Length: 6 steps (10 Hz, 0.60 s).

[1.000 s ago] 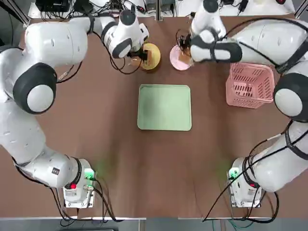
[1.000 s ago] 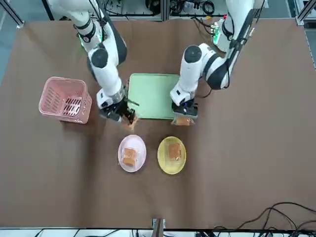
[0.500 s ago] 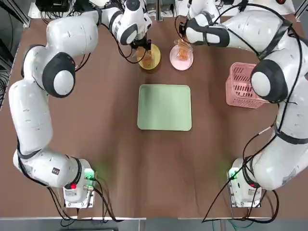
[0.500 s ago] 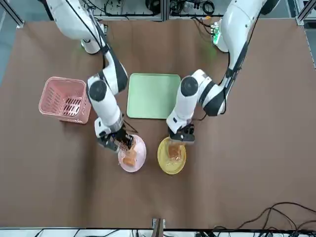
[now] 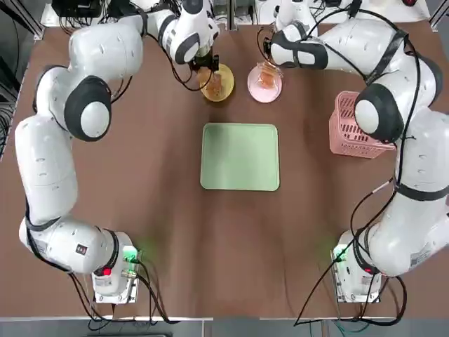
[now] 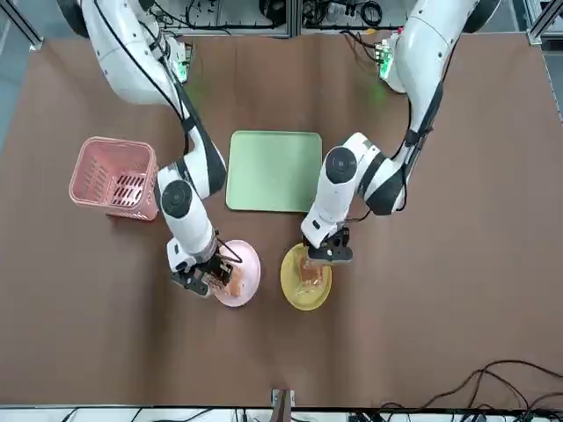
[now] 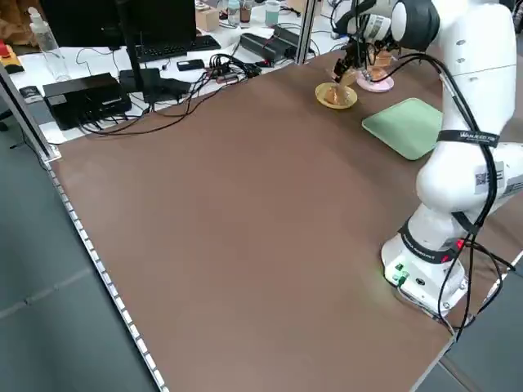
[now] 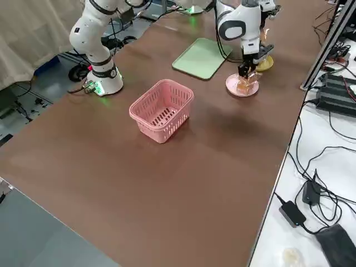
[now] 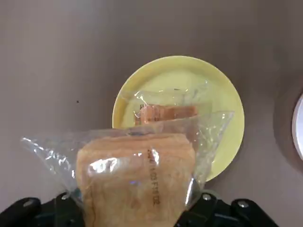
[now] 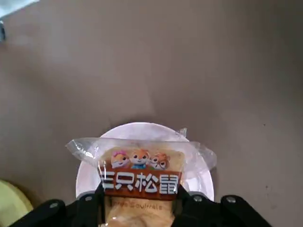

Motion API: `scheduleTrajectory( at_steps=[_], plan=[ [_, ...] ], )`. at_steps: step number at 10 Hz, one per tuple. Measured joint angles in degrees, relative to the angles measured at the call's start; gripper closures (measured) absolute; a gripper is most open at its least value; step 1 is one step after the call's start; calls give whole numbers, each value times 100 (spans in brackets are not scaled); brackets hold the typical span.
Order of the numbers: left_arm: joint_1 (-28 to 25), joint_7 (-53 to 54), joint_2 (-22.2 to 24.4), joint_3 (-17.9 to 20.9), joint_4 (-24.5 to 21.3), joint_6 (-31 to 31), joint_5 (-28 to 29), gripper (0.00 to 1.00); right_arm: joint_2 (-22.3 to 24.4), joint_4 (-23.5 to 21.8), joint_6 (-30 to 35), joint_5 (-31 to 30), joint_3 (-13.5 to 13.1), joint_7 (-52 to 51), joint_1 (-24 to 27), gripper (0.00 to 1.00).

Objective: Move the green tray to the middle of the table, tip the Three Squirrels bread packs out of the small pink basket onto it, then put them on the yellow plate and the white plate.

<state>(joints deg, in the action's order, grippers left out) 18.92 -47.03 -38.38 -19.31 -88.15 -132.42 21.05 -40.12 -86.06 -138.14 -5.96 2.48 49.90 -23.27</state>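
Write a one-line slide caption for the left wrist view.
Left gripper holding a bread pack above the yellow plate, where another pack already lies.

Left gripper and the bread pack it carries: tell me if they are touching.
Touching. The left wrist view shows the bread pack clamped in the left gripper, hanging over the yellow plate, where another pack lies.

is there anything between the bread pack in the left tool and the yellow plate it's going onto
Nothing blocks it. The left tool holds its bread pack above the yellow plate, where one pack already lies, leaving bare plate beside it.
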Motion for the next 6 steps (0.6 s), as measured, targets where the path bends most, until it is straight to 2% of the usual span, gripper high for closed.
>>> scheduleTrajectory(
  at_steps=[3,6],
  plan=[
    [45,-534,-256,3,183,2,0,24,-56,20,0,0,16,0,-91,51],
    [90,-653,-282,7,260,70,0,24,-63,20,4,0,23,0,-108,51]
  ],
)
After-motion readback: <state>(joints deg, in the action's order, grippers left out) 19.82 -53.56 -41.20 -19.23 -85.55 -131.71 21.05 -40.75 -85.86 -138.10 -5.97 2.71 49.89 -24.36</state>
